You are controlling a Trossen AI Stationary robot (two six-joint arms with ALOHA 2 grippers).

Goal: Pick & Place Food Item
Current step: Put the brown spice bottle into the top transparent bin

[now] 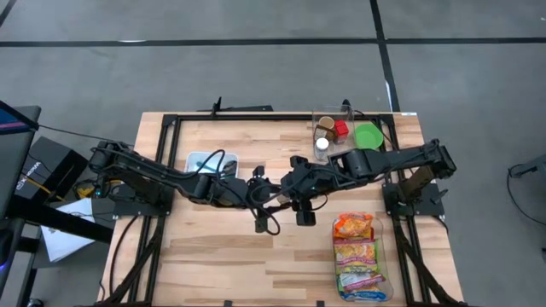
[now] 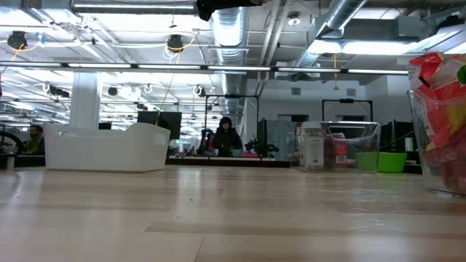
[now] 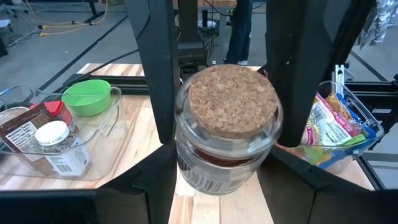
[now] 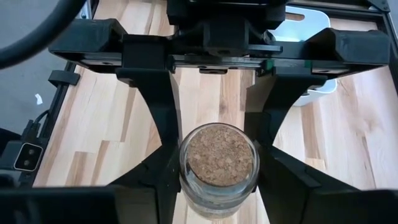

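Note:
A clear glass jar with a cork lid (image 3: 227,124) is held in the air over the middle of the table, between my two grippers. It also shows in the right wrist view (image 4: 217,165). My left gripper (image 3: 221,165) comes in from the table's left and my right gripper (image 4: 217,183) from the right. They meet at the centre in the high view (image 1: 275,189), where the arms hide the jar. Both are shut on the jar. My left gripper pinches the jar's glass body (image 3: 186,171) between its two fingers, one on each side. The fingers slant in from the table's left. The jar is upright, lid up, lifted clear of the table. My right gripper pinches the jar's two opposite sides just under the lid (image 3: 180,118) between its two fingers (image 3: 158,74). The fingers come from above, pointing down. The jar stands upright between them, clear of the table.
A clear bin (image 1: 328,119) at the far right holds a green bowl (image 1: 368,136), a red box and a white-lidded jar. A clear bin of snack bags (image 1: 358,256) stands at the near right. A white tub (image 1: 209,162) stands at the far left.

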